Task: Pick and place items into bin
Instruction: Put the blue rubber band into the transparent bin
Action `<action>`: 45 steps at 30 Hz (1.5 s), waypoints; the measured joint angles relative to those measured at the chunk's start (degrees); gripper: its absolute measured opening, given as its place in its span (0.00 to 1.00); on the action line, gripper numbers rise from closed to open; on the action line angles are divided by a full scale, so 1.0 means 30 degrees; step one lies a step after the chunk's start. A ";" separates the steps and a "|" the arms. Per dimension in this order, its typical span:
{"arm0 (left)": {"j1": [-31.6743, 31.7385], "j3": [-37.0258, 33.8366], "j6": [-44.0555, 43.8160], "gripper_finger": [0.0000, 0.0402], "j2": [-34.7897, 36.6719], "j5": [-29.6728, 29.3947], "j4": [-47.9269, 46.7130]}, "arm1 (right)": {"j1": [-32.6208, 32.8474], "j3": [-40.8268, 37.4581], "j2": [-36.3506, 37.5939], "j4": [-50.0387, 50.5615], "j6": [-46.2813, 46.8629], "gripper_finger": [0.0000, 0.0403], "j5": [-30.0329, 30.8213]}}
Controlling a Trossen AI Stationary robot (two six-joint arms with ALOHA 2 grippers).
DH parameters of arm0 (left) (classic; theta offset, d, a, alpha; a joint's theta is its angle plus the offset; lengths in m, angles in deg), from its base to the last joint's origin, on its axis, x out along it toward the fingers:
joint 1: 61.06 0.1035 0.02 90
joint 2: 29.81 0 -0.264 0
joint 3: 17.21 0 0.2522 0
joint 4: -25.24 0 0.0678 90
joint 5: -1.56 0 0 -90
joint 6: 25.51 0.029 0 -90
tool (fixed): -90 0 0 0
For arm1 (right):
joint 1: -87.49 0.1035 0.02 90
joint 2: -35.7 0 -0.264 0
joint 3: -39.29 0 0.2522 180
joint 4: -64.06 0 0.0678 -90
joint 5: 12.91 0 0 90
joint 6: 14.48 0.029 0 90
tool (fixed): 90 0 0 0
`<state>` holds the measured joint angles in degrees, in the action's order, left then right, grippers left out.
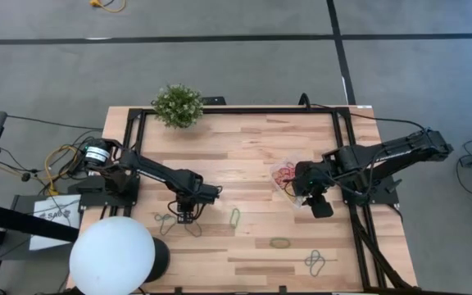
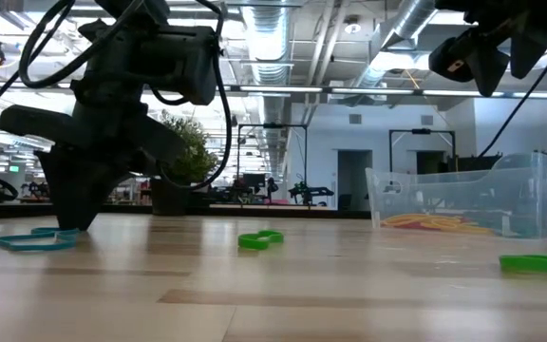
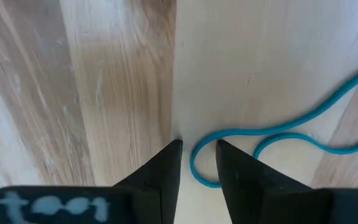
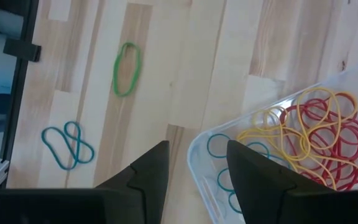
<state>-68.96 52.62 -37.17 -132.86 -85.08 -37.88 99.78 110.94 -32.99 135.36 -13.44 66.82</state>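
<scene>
Two grippers are at work over the table. On the left, the left gripper is down at the wood with its fingers parted, straddling one end of a thin blue band; in my judgement this is the pick step, and the next move calls for closing on that loop and lifting. Further right, the right gripper hangs open and empty over the clear bin, which holds red, yellow and blue loops.

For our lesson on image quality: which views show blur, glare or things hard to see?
Low view: left gripper a dark backlit shape; clear plastic bin see-through. Left wrist view: own fingertips soft, blue rubber-band loop sharp. High view: white globe glaring, masking the table corner.
</scene>
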 joint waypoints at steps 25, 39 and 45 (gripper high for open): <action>-0.1489 1.2275 0.5130 0.00 -0.0242 -1.0413 -0.2942 | 0.0153 -0.0022 0.1690 0.3485 0.0643 0.36 -0.0085; 0.2642 1.6342 1.0214 0.00 -0.1777 -0.0596 0.9506 | 0.0152 -0.0106 1.1301 0.1753 0.4320 0.32 0.6149; 0.3237 1.6305 1.0588 0.00 -0.5306 0.0057 1.5425 | 0.0118 -0.1207 1.4463 -0.0117 0.5746 0.32 1.0693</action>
<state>-59.25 101.54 -5.41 -148.78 -84.91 8.39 100.14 107.32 10.40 135.01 3.80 98.90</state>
